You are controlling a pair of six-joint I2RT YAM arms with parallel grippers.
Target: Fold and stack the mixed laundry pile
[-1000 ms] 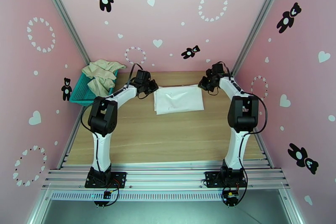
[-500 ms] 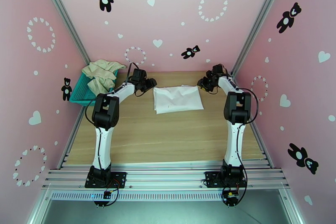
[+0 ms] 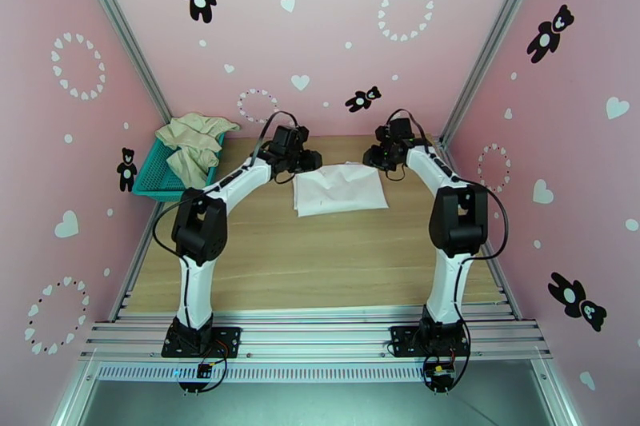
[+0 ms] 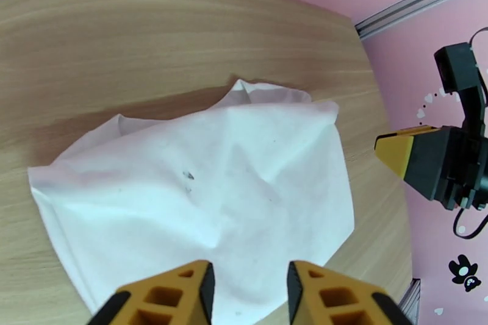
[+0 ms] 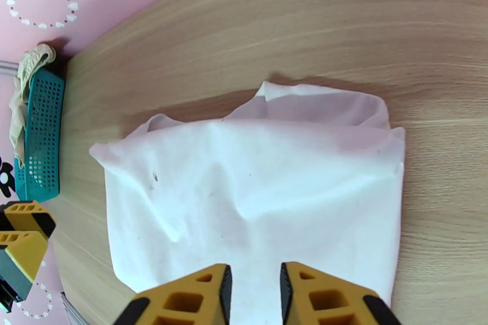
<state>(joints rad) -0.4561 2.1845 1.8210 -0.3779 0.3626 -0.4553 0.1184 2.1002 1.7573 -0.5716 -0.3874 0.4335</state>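
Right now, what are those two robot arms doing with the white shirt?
Two robot arms are folding laundry. A white T-shirt lies partly folded on the wooden table. The left gripper and the right gripper hover above it, jaws slightly apart, holding nothing. A cream-beige garment sits heaped in the teal basket at the left, not yet folded.

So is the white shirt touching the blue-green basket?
Apart. The right wrist view shows a strip of bare table between the white shirt and the basket, which sits off at the table's edge.
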